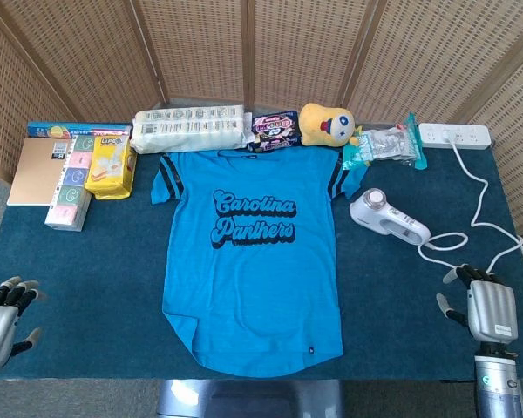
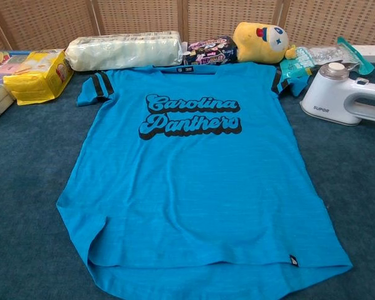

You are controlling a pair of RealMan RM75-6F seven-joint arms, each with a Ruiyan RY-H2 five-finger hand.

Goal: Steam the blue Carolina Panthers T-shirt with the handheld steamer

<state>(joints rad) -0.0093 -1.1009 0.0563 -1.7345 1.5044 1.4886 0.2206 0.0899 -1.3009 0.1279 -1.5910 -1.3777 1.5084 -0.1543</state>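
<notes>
The blue Carolina Panthers T-shirt point(image 1: 251, 261) lay flat, print up, at the centre of the table point(image 1: 96, 287), collar toward twelve o'clock and hem at the near edge. The handheld steamer point(image 1: 388, 219) rested on its side just beside the shirt's sleeve, at about three o'clock from the print, its cord point(image 1: 481, 187) running back to a power strip point(image 1: 454, 135) at the far corner. Its long axis ran roughly from ten to four o'clock, head end toward the shirt. The right hand point(image 1: 484, 306) hung released, fingers apart and holding nothing, with the steamer at about eleven o'clock from it and near. The left hand point(image 1: 2, 320) was likewise empty, fingers spread, well apart across the shirt. Judgement: the right hand is the nearer and better placed for the pickup; steaming had not begun.
</notes>
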